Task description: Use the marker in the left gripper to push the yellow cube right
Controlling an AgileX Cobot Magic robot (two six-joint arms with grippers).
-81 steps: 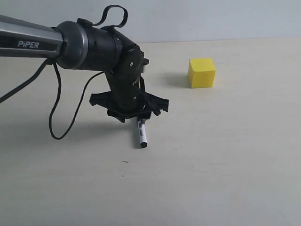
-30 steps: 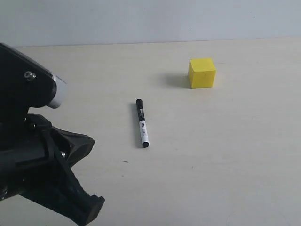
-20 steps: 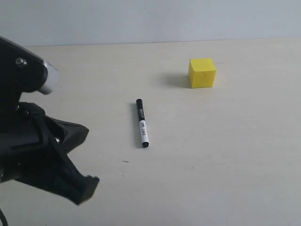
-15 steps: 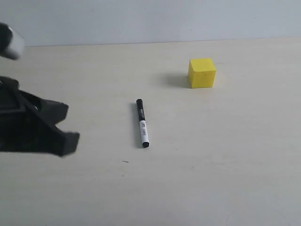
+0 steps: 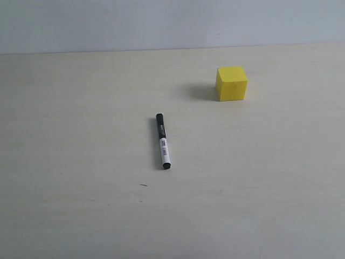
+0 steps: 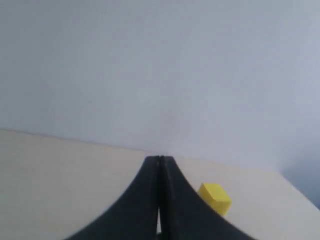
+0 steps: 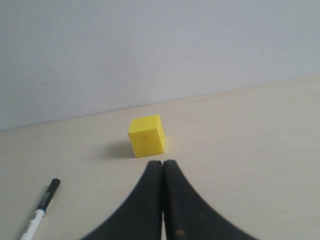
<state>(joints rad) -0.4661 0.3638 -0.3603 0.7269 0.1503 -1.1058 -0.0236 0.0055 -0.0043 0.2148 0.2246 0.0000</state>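
Observation:
The marker [image 5: 163, 141] lies loose on the table, black cap towards the far side, held by no gripper; the right wrist view catches its cap end [image 7: 44, 203]. The yellow cube [image 5: 232, 83] sits at the back right, well apart from the marker, and shows in the left wrist view [image 6: 215, 197] and the right wrist view [image 7: 146, 135]. Neither arm appears in the exterior view. My left gripper [image 6: 160, 159] has its fingers pressed together with nothing between them. My right gripper [image 7: 163, 162] is likewise shut and empty, its tips short of the cube.
A pale beige table [image 5: 259, 183] meets a plain light grey wall [image 5: 161, 21] at the back. A tiny dark speck [image 5: 143, 185] marks the surface in front of the marker.
The left arm stood over the marker, then drew back to the left and out of the exterior view, leaving the marker lying on the table. The cube has not moved.

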